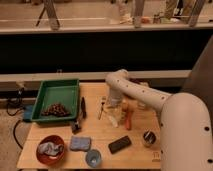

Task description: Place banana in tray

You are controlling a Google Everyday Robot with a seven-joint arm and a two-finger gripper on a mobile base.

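The green tray stands at the table's back left, with a dark clump in its near part. The pale yellow banana lies on the table in the middle, next to an orange carrot-like stick. My gripper points down from the white arm, just above the banana's far end and to the right of the tray. I cannot tell whether it touches the banana.
A red-brown bowl with a cloth stands at the front left. Beside it are a blue-grey sponge, a blue cup and a black phone. A black pen lies beside the tray. A small dark can stands right.
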